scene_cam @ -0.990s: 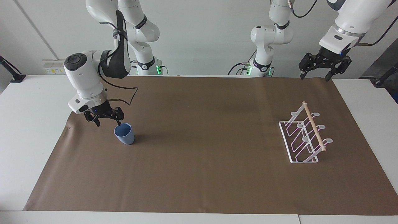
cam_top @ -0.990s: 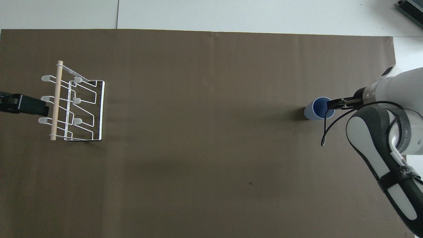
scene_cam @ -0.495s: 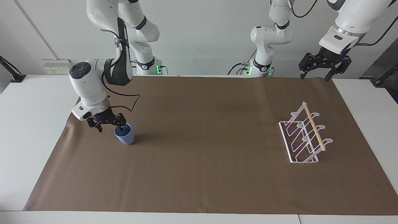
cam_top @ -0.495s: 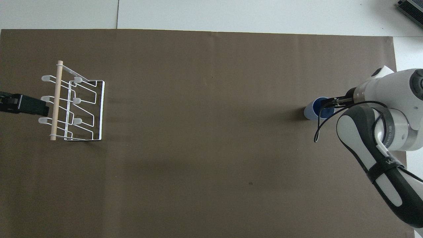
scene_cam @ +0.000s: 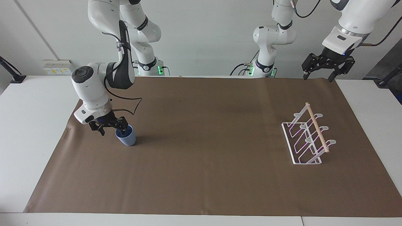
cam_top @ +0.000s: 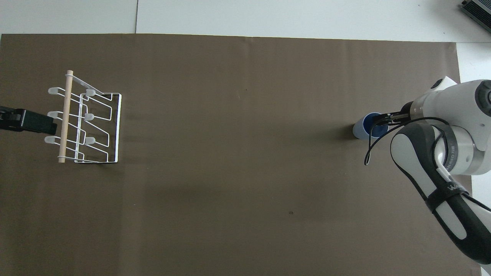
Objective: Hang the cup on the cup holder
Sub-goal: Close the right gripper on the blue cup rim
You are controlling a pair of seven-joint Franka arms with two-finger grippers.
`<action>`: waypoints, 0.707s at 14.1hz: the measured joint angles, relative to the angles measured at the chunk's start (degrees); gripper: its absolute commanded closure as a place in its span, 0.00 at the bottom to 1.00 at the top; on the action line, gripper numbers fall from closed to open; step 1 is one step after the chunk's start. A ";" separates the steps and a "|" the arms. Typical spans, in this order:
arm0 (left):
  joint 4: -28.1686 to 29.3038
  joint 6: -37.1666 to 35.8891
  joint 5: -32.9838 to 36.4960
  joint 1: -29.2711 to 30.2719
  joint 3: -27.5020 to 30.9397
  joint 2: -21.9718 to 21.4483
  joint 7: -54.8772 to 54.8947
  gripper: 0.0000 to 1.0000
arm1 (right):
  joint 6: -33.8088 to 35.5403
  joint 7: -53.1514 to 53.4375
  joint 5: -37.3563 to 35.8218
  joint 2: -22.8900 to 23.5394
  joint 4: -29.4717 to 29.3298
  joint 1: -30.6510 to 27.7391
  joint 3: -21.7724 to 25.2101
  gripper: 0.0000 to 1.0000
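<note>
Facing view: a brown paper sheet [scene_cam: 207,147] covers most of the white desk [scene_cam: 28,125], with a pale wall [scene_cam: 204,34] across the top of the frame. At centre left the light-blue cup [scene_cam: 126,137] stands upright on the sheet. The right claw [scene_cam: 112,127] is at its rim, fingers apart, one finger inside the cup and the other outside. At the right of the frame the white cup holder [scene_cam: 306,138] stands on the sheet. The left claw [scene_cam: 318,75] waits spread in the upper right.

Overhead view: the cup [cam_top: 364,128] is at the right edge with the right claw [cam_top: 379,122] over it. The cup holder [cam_top: 86,119] is at the left. The left claw [cam_top: 23,122] shows at the left border; I cannot tell its fingers here.
</note>
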State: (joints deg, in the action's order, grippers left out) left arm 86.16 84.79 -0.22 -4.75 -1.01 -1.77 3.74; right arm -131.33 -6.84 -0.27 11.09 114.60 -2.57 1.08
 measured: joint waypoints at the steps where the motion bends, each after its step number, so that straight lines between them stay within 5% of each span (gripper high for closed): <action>1: 0.00 0.00 0.00 0.00 0.00 0.00 0.00 0.00 | 0.00 -0.15 1.20 0.00 0.04 0.00 0.00 0.50; 7: 0.00 0.00 0.00 0.00 0.00 0.00 0.00 0.00 | 0.00 -0.64 2.47 0.00 0.09 0.00 0.00 1.00; 10: 0.00 0.00 0.00 0.00 0.00 0.00 0.00 0.00 | -0.06 -0.64 3.36 -0.03 0.04 0.01 -0.01 1.00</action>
State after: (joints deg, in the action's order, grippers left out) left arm 86.16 84.79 -0.22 -4.75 -1.01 -1.77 3.74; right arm -131.39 -7.48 3.09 11.06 114.64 -2.56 1.06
